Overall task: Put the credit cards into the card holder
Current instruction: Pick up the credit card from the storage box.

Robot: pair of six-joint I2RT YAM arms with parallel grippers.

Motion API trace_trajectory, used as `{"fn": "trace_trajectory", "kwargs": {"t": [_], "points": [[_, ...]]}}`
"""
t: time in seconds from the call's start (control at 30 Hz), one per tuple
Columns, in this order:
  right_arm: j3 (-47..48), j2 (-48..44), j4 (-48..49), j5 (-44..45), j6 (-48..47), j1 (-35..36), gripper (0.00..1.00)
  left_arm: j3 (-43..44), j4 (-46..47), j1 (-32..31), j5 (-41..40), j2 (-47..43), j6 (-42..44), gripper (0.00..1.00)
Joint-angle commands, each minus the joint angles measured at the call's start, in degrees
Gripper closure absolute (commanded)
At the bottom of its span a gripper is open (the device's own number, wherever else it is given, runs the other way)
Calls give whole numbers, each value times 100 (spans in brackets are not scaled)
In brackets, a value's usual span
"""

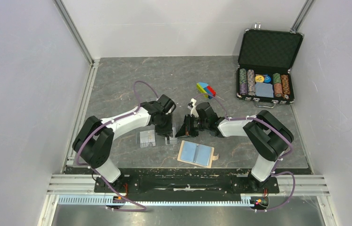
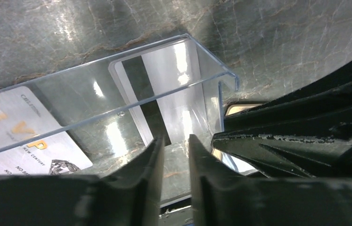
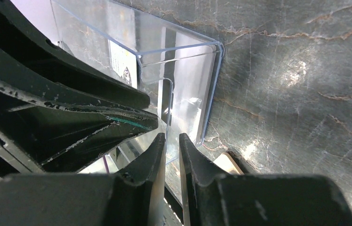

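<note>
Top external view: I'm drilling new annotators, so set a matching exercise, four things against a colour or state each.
Things:
1 card holder
2 poker-chip case
3 toy block
4 plastic stand

Descriptions:
A transparent
B black, lid raised
C tan-edged, lying open
D blue, yellow and red

Pairs: 1-C, 2-B, 3-D, 4-A

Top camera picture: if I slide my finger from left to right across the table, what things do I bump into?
Clear stand → card holder → chip case.
</note>
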Motion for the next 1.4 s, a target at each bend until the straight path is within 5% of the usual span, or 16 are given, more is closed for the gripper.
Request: {"fn": "trace_trajectory", "kwargs": {"t": [0.0,0.33,0.63,0.9,1.13,1.37], "points": [[-141,-151,-34,-4,-105,53,83,-21,-26,-1,-286,-264,-303,59],[-231,-166,34,-4,-70,57,83,-762,433,88,-344,35,-756,58],[-294,-174,115,-4,-35,61,83,-445,540,-117,-129,223,-609,98],[-360,-228,147,-4,-18,56,83,-8,8,-306,-532,228,-440,97],[-374,-256,159,5,-6,61,83,60,-24,-355,-534,64,-499,80],[-399,-282,159,5,-16,61,83,218,-45,-378,-527,-43,-475,79]]}}
